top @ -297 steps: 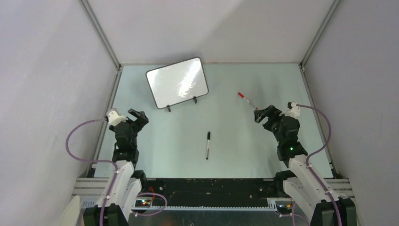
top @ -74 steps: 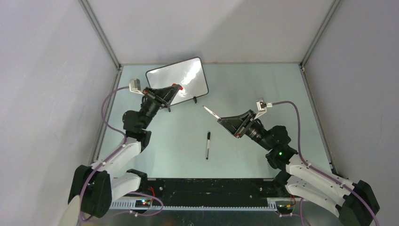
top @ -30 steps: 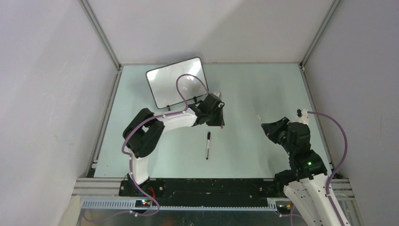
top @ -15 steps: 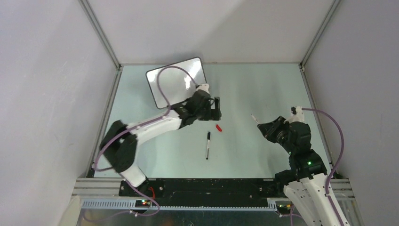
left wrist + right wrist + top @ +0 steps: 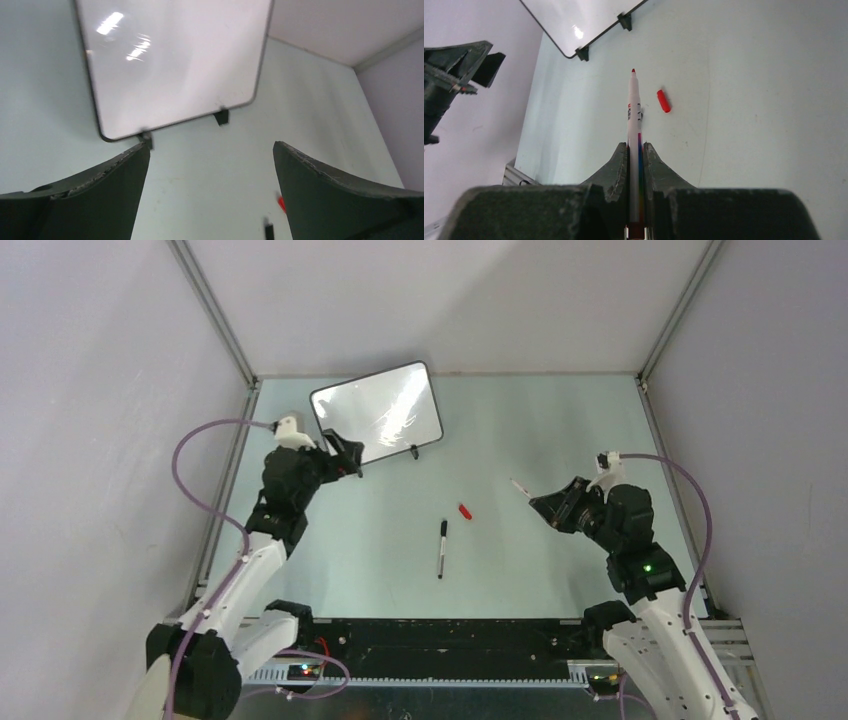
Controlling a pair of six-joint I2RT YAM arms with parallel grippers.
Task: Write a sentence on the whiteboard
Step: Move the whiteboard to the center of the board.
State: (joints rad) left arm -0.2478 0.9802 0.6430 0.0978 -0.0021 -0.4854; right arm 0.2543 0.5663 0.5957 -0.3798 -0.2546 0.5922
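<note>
The whiteboard point(image 5: 377, 413) stands tilted at the back left, black-framed on two small feet. Its face point(image 5: 170, 60) shows only glare, and no sentence is in view on it. My left gripper point(image 5: 348, 458) hovers just in front of the board's near left corner. It is open and empty point(image 5: 211, 146). My right gripper point(image 5: 550, 505) is at the right, shut on an uncapped red marker point(image 5: 634, 115) whose tip points toward the board point(image 5: 574, 20). The marker's red cap point(image 5: 464, 510) lies loose on the table between the arms.
A black marker point(image 5: 441, 547) lies on the mat near the middle, just in front of the red cap point(image 5: 663, 100). Grey walls close in the table on the left, back and right. My left gripper's fingers point(image 5: 459, 65) show at the left edge of the right wrist view.
My left gripper opened, left the red cap on the table and swung back from mid-table to the board's near left corner. My right gripper has shifted slightly, still holding the marker.
</note>
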